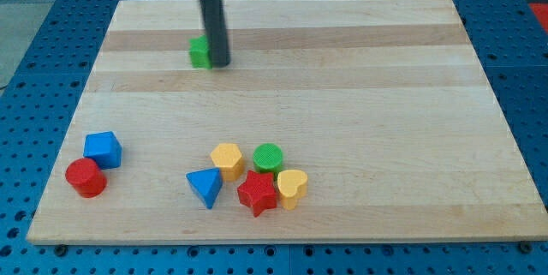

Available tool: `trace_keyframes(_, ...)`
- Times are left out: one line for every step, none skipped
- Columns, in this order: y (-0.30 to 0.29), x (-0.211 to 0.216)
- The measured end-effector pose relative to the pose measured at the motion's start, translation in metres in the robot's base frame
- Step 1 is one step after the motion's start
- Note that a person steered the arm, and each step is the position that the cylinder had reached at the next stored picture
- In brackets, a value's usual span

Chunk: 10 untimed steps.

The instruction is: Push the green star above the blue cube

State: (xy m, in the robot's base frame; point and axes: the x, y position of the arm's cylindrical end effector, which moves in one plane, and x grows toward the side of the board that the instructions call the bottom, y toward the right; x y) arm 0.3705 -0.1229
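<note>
Green star [199, 52] touches my tip [220, 62].

The desk [342, 95] is pale wood with lengthwise grain bands and a smooth matt finish. The blue cube [103, 149], red star [257, 193] and yellow heart [292, 188] look like smooth, faintly glossy plastic. The rod [214, 26] looks dark and matt.

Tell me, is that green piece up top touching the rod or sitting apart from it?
Touching, as far as I can see: the green star sits against the side of my tip, no board showing between them.
</note>
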Motion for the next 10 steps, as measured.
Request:
trace_keyframes(0.012, -0.008)
trace_keyframes(0.044, -0.051)
trace_keyframes(0.018, -0.069)
trace_keyframes(-0.035, 0.013)
trace_keyframes(-0.064, 0.049)
trace_keyframes(0.010, 0.028)
trace_keyframes(0.041, -0.012)
trace_keyframes(0.025, -0.043)
trace_keyframes(-0.032, -0.020)
trace_keyframes(-0.045, -0.022)
